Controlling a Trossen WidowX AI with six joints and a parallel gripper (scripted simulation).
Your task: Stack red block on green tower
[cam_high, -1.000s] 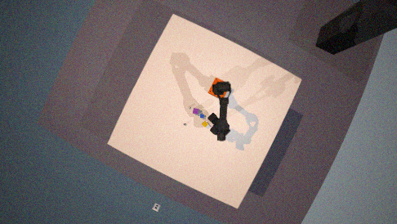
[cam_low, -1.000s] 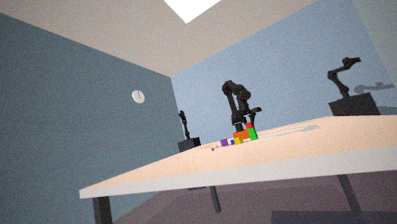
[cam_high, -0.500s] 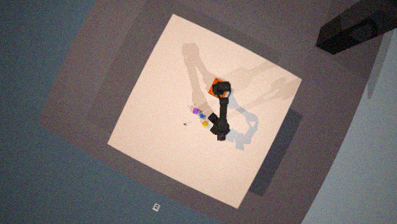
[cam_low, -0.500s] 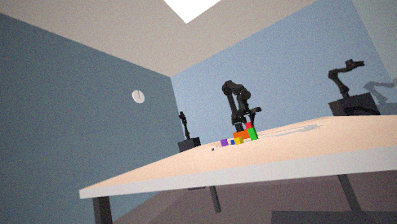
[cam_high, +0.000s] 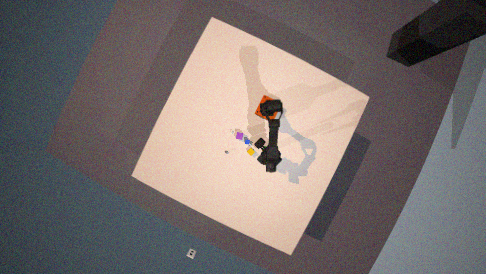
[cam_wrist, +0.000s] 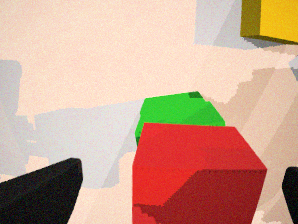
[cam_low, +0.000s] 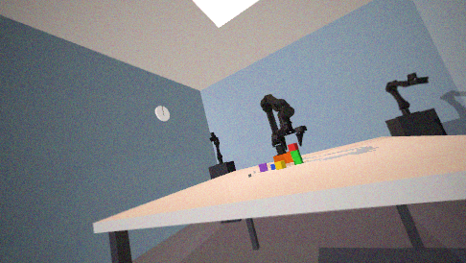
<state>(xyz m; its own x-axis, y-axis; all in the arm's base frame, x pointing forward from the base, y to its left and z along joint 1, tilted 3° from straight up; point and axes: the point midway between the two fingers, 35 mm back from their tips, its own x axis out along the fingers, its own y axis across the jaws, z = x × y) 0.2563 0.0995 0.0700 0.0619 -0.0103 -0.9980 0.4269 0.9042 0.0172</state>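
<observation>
Overhead, the gripper (cam_wrist: 166, 209) hangs released, fingers spread either side of the red block (cam_wrist: 193, 189) resting atop the green tower (cam_wrist: 176, 112).

top: I look straight down from high, far, whole table (cam_high: 200, 200) in frame | exterior: I look up from just above table height, far, toward the room corner | wrist: on the arm, very close, facing down at the red block (cam_wrist: 193, 189) | shared: red block in exterior and wrist
</observation>
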